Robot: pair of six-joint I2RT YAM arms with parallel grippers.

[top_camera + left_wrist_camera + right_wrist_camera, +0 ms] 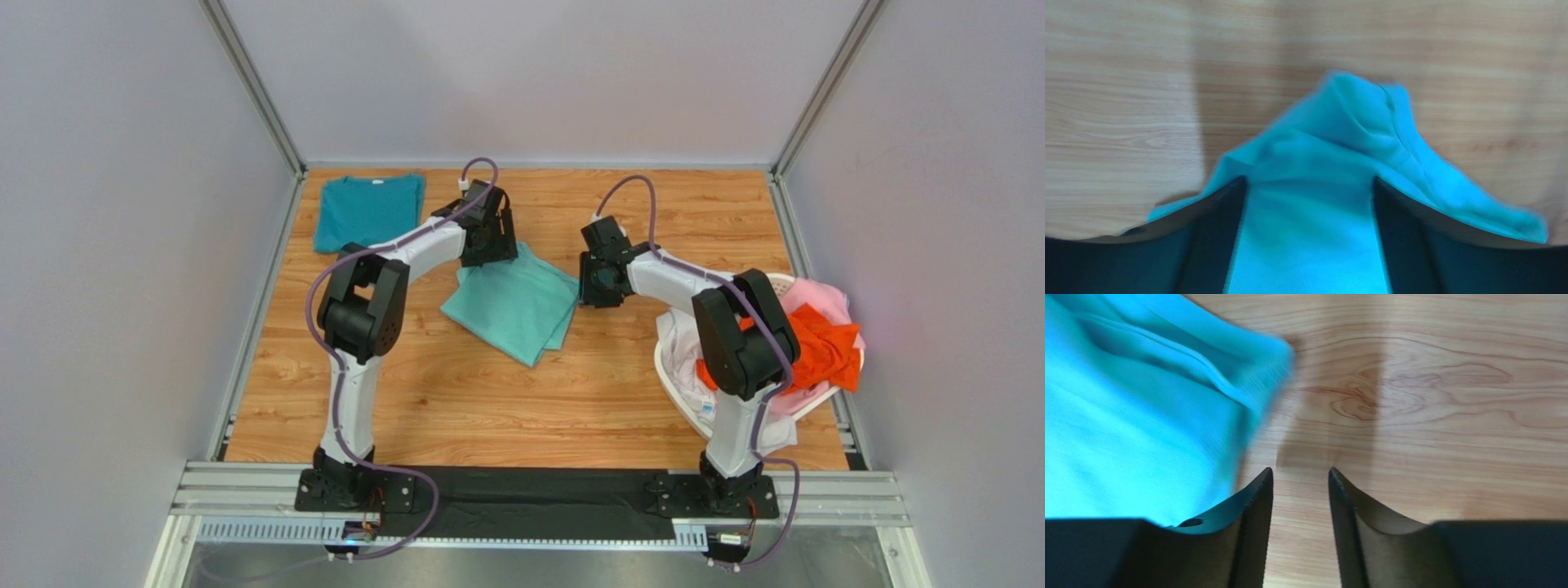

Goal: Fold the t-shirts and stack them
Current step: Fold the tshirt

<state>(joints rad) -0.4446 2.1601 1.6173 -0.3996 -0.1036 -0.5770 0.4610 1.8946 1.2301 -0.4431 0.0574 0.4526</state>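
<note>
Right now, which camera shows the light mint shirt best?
The top external view: the whole mint shirt lies folded on the table. The left wrist view shows only a bunched part between its fingers; the right wrist view shows only an edge.

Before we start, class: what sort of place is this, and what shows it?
Probably a robot test cell: grey walls enclose a wood-grain table, with the left arm and right arm bolted to a rail at its near edge.

Folded shirt [368,211] far-left; loose shirt [515,304] centre; basket [677,368] right.
</note>
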